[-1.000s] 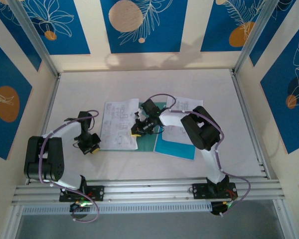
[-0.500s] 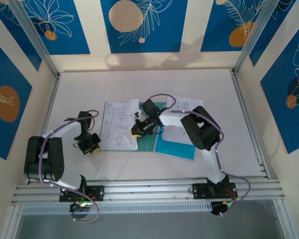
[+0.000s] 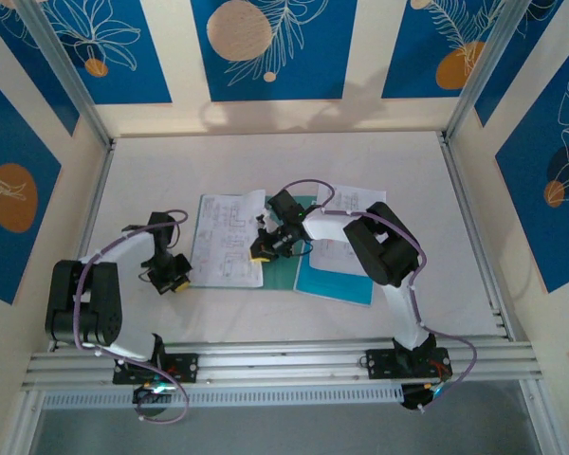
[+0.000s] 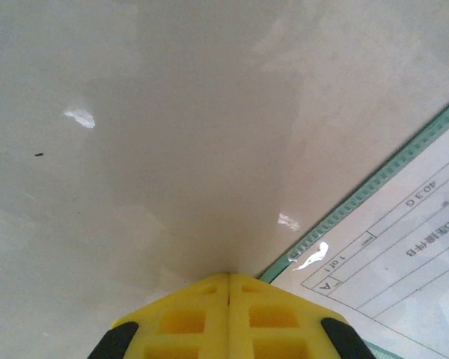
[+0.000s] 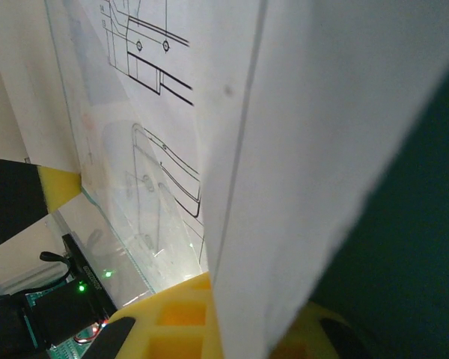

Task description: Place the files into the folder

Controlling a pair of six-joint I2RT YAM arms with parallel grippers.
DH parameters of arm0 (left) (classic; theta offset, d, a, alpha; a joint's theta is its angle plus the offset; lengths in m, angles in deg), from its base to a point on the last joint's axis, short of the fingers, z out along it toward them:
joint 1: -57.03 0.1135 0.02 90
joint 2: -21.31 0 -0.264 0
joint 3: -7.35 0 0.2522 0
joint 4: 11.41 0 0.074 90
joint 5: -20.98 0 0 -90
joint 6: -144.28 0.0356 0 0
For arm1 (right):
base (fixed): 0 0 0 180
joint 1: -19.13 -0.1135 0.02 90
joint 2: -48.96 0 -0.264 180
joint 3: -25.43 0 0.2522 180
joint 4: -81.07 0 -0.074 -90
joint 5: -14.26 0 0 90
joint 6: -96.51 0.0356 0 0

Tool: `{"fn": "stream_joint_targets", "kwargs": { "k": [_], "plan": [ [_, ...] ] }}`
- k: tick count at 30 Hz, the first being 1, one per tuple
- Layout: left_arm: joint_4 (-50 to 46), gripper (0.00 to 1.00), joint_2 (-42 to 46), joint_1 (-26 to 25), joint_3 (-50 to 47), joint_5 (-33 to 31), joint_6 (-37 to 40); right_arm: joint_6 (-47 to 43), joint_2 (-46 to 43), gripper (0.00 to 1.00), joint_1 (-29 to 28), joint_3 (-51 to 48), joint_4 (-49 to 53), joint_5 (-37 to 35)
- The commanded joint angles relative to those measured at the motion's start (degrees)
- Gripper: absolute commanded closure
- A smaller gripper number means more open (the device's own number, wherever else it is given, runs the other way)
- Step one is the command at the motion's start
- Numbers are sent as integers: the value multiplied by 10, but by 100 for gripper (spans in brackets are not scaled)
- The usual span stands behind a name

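The teal-green folder (image 3: 283,271) lies open mid-table. A white printed sheet of the files (image 3: 226,239) covers its left half. My right gripper (image 3: 263,248) is shut on that sheet's right edge. In the right wrist view the sheet (image 5: 299,149) rises from between the yellow fingers (image 5: 172,318), with dark folder cover (image 5: 411,224) to the right. A bright blue sheet (image 3: 334,281) and another white sheet (image 3: 349,226) lie partly under the right arm. My left gripper (image 3: 171,279) rests shut and empty (image 4: 229,278) on the table beside the folder's edge (image 4: 374,191).
White tabletop surrounds the papers, bounded by aluminium rails (image 3: 266,358) at the near edge and patterned walls on the other sides. The right arm (image 3: 384,248) reaches over the right-hand sheets. Open table lies behind and to the left of the folder.
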Motion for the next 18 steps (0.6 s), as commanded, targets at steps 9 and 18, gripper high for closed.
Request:
{"fn": "stream_joint_targets", "kwargs": {
  "k": [9, 18],
  "plan": [
    [15, 100, 9, 8, -14, -9, 7, -6, -53, 44, -1, 21, 129, -60],
    [11, 100, 16, 8, -7, -3, 6, 8, -152, 39, 28, 2, 197, -117]
  ]
}}
